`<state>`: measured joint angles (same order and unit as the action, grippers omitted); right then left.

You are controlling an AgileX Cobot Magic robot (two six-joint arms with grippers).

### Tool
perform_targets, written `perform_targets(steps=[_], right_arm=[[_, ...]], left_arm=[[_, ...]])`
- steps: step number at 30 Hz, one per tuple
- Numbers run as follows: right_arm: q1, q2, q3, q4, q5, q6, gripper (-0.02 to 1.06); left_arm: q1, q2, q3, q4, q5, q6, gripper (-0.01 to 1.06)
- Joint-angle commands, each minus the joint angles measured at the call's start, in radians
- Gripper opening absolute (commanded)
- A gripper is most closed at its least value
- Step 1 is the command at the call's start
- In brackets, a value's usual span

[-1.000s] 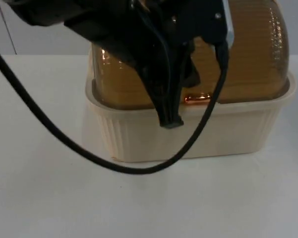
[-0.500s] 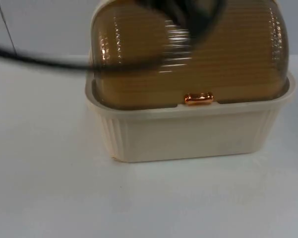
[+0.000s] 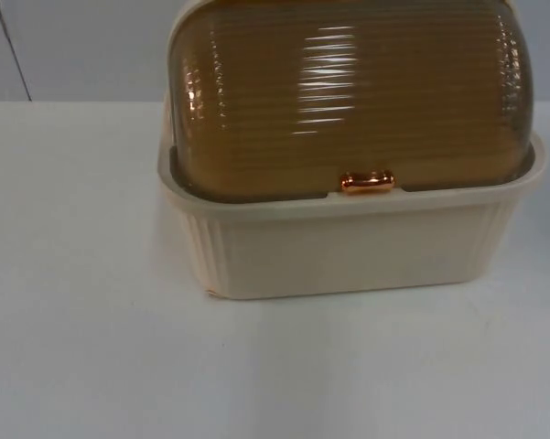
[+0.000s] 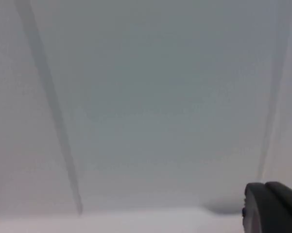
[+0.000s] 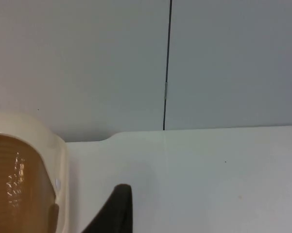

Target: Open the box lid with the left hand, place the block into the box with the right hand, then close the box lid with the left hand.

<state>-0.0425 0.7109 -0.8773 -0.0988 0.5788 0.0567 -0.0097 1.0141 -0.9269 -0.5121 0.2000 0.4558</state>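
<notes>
Cream ribbed box [image 3: 348,251] sits on the white table [image 3: 82,357] in the top view, near the grey partition wall [image 3: 82,46]. Its amber ribbed lid [image 3: 348,91] is down, rolled fully forward, lower edge sitting inside the box rim. Small copper-coloured handle [image 3: 367,181] on the lid's front lower edge, just above the cream rim. Block: can't be made out anywhere; the lid is tinted and whatever is inside the box is hidden. Left gripper [image 4: 274,206] shows as one black fingertip in the left wrist view, up against a backdrop of grey partition panels with a strip of white table below; holding nothing visible, and whether its fingers are apart or together cannot be told. Right gripper [image 5: 117,208] shows as one black fingertip in the right wrist view, over bare table, just beside the box's cream end wall and amber lid side; not touching the box as far as visible, fingers apart or together cannot be told. A dark seam between wall panels runs down to the table edge behind it.
</notes>
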Motion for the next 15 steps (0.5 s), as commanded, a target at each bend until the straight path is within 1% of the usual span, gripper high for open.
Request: perform_targets(steps=[1, 4, 14, 15], right_arm=[[-0.004, -0.007, 0.001, 0.000, -0.014, 0.007, 1.04], [-0.004, -0.007, 0.001, 0.000, -0.035, 0.007, 1.04], [-0.004, -0.007, 0.001, 0.000, -0.026, 0.007, 1.04], [-0.004, -0.007, 0.001, 0.000, -0.026, 0.007, 1.04]], left_arm=[[0.059, 0.003, 0.036, -0.018, 0.082, -0.045, 0.00], [0.046, 0.011, 0.059, -0.020, 0.081, -0.045, 0.00], [0.034, -0.002, 0.059, 0.007, 0.046, -0.034, 0.00], [0.034, -0.002, 0.059, 0.014, 0.041, -0.027, 0.04]])
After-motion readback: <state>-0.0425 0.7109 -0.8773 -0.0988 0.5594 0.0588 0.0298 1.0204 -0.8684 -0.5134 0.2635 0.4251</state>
